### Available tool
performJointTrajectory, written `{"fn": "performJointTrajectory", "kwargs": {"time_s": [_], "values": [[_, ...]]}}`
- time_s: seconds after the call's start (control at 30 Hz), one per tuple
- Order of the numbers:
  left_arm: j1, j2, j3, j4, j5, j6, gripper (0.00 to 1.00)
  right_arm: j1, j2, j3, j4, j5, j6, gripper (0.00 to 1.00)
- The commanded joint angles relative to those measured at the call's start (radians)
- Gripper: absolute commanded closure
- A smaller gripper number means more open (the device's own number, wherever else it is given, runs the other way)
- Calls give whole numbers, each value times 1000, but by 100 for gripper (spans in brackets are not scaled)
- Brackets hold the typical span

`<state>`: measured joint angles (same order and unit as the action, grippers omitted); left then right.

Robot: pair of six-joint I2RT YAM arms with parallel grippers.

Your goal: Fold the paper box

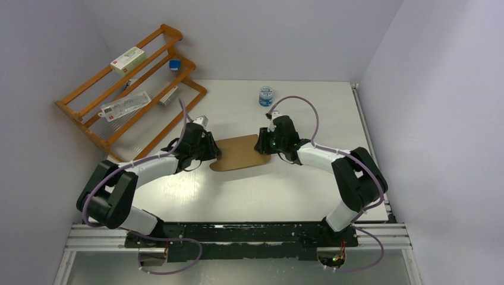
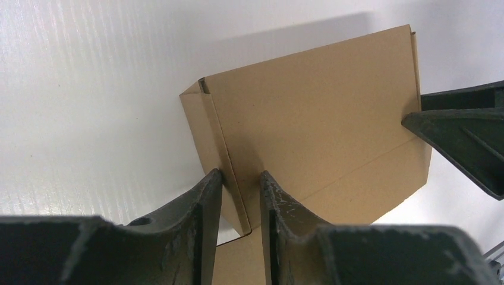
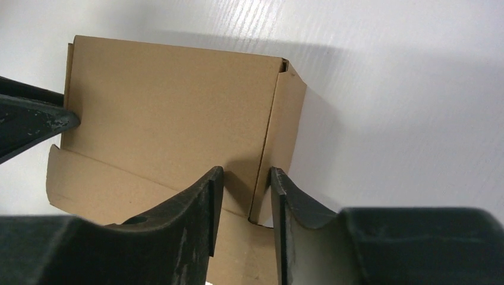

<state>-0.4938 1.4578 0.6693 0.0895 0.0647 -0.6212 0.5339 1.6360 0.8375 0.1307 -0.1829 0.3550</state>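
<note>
Brown corrugated cardboard, plain and unprinted: the paper box (image 1: 241, 152) lies at the middle of the white table (image 1: 297, 196), directly between the two arms. From above it reads as a low, flat rectangle with rounded near corners. The wrist views show one broad smooth panel facing up, crossed near one long edge by a straight crease. Beyond that crease runs a narrow strip whose outer corners are cut at a slant. At each short end a narrow side wall drops down from the panel, leaning a little outward, and a small tab edge shows at the far corner where the wall meets the panel.

The left pincer (image 2: 241, 184) sits astride the left end wall, jaws partly apart, one finger against the wall's outer face and the other over the panel, with a gap beside the cardboard. The right pincer (image 3: 246, 178) straddles the right end wall the same way, also parted and not squeezing it. A wooden rack (image 1: 128, 83) stands at the far left.
</note>
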Motion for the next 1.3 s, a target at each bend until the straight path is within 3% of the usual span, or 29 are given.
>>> {"fn": "performJointTrajectory", "kwargs": {"time_s": [0.0, 0.1, 0.47, 0.67, 0.97, 1.07, 1.17, 1.27], "values": [[-2, 15, 45, 37, 75, 16, 67, 28, 3, 17, 21, -46, 31, 64], [-2, 36, 65, 41, 82, 24, 67, 37, -2, 15, 12, -45, 34, 69], [-6, 119, 98, 92, 101, 7, 64, 66, -5, 5, 7, -51, 95, 69], [-3, 36, 102, -9, -61, 5, 53, 66, -55, 31, -46, 48, 37, 64], [18, -157, 131, -213, -279, 31, 37, 66, -150, 64, -184, 181, -102, 44], [44, -236, 133, -249, -281, 61, 31, 72, -197, 51, -194, 192, -154, 41], [70, -292, 142, -293, -272, 92, 15, 104, -231, 45, -201, 193, -222, 39], [106, -314, 167, -346, -225, 127, 11, 177, -234, 65, -228, 234, -307, 37]]}}
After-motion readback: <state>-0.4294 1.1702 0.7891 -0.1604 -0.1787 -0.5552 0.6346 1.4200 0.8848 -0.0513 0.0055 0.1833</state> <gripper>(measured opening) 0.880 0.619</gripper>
